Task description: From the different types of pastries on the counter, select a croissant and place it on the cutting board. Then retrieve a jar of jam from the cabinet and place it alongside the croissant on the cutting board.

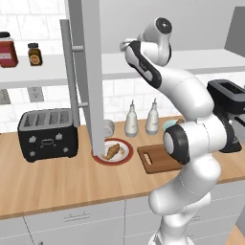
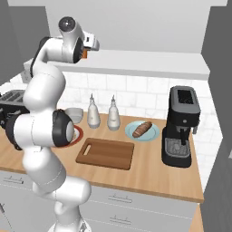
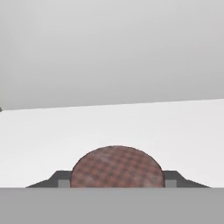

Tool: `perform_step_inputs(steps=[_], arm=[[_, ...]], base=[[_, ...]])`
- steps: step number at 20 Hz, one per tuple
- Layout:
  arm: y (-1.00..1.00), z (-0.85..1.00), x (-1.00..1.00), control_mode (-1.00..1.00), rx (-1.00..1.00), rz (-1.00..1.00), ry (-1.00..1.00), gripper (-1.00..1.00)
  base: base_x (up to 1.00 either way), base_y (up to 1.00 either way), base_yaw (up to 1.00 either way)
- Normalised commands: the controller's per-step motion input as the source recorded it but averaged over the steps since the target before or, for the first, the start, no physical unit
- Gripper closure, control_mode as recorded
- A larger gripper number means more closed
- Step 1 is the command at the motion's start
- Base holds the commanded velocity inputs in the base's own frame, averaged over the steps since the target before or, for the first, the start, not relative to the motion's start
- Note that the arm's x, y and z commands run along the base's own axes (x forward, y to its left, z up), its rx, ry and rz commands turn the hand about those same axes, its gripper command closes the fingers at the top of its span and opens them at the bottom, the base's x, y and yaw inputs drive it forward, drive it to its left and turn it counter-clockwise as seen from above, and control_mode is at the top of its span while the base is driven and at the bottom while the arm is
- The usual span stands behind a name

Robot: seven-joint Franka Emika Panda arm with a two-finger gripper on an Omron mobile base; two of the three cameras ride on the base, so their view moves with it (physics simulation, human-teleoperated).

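My gripper [image 3: 117, 183] is raised to the shelf [image 2: 149, 63] of the cabinet and is shut on the jar of jam [image 3: 116, 168]. Its brown lid sits between the two finger tips. An orange sliver of the jar [image 2: 84, 53] shows under the hand. The cabinet door [image 1: 91, 72] stands open, edge-on. Down on the counter [image 1: 57, 182] the croissant [image 1: 111, 151] lies on a red-rimmed plate [image 1: 125, 158]. The cutting board [image 2: 106, 153] lies bare to its right. A darker bun [image 2: 142, 129] rests on a blue plate [image 2: 152, 134].
A black toaster [image 1: 48, 134] stands at the counter's left, two white bottles [image 1: 131, 119] by the wall, and a coffee machine [image 2: 181, 127] at the right. A red jar [image 1: 7, 50] and a small amber jar [image 1: 34, 54] sit on the left of the shelf.
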Motion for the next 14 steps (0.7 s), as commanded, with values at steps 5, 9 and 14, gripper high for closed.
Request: perform_step_inputs(steps=[5,9,14], arm=[[-0.04,0.05,-0.08,-1.0,0.06,0.0,0.0,1.0],[-0.02,0.03,-0.14,-1.0,0.05,0.0,0.0,1.0],[-0.07,0.0,-0.36,-1.0,0.08,0.0,-0.02,1.0]], base=[[0.0,0.0,0.0],[0.0,0.0,0.0],[0.0,0.0,0.0]])
